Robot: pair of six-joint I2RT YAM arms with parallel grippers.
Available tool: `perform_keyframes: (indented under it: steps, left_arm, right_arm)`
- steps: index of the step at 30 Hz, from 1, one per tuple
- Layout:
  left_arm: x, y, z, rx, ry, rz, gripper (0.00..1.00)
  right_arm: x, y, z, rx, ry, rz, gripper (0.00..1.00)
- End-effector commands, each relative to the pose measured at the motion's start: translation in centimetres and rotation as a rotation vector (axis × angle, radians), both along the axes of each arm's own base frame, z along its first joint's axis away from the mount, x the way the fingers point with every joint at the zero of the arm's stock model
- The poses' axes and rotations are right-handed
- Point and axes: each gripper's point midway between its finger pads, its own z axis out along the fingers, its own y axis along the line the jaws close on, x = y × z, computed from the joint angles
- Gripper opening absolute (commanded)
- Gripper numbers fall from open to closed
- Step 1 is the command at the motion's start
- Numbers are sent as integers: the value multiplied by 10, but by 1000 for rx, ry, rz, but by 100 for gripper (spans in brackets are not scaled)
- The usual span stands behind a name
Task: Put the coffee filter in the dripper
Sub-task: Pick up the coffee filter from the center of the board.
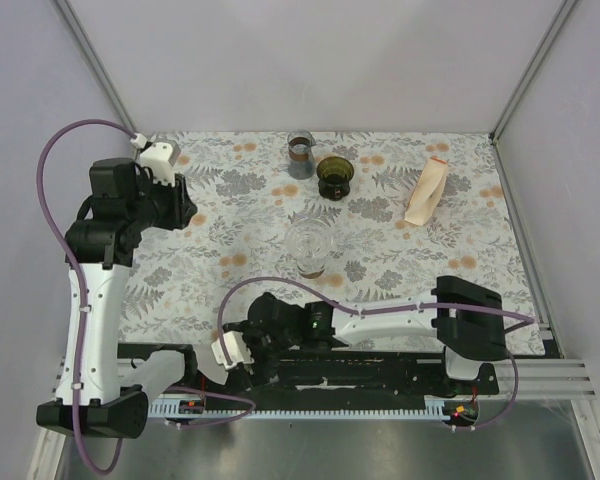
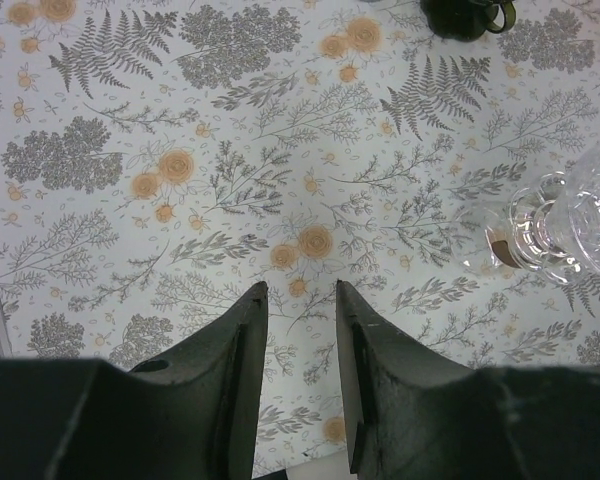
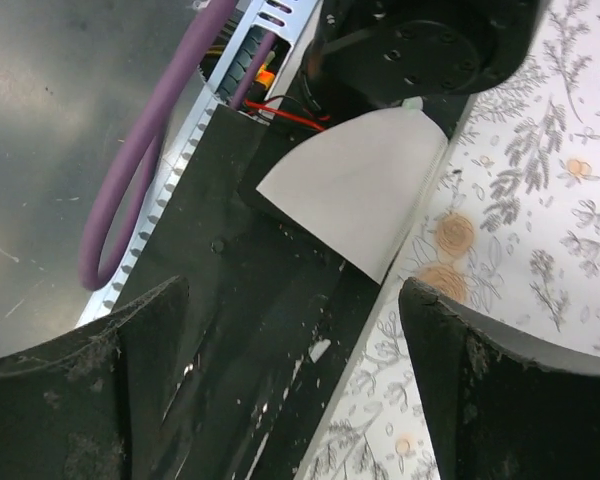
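Filter (image 3: 355, 195) is lying well ahead of the right pincer (image 3: 292, 290), over on the far right of the flowery tablecloth. That pincer's gaping wide and empty. Left pincer (image 2: 300, 290) is partly open, holding nothing. Dripper (image 2: 465, 15) sits way ahead to its right, with the carafe (image 2: 580, 220) nearer on that side.

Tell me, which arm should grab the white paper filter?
Right. Its gripper is open, and the coffee filter lies on its side of the table. The left gripper faces flowery tablecloth, far from the filter.
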Motion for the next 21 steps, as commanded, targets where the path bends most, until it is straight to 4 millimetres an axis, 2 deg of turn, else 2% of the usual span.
perform_keyframes:
  steps: [1,2,4,9,14,16,19,21]
  left_arm:
    - [7,-3,24,-22,-87,-23,40]
    - [8,-3,25,-23,-92,-28,40]
    - [11,8,28,-25,-100,8,40]
    - [12,10,31,-34,-101,-1,40]
    - [13,11,36,-21,-102,-5,40]
    - [15,11,37,-17,-98,-8,40]
    - [18,10,37,-23,-85,-19,40]
    - [19,8,36,-29,-76,-27,40]
  right_arm:
    - [-21,28,6,138,3,96,91]
    - [-24,32,2,133,21,91,90]
    - [-24,38,-3,129,56,61,86]
    - [-20,52,-12,109,102,-11,80]
    - [-25,77,-34,-24,91,-92,72]
    - [-27,81,-40,-60,106,-123,68]
    - [-18,82,-44,-79,118,-207,62]
    - [-14,75,-54,-126,118,-249,59]
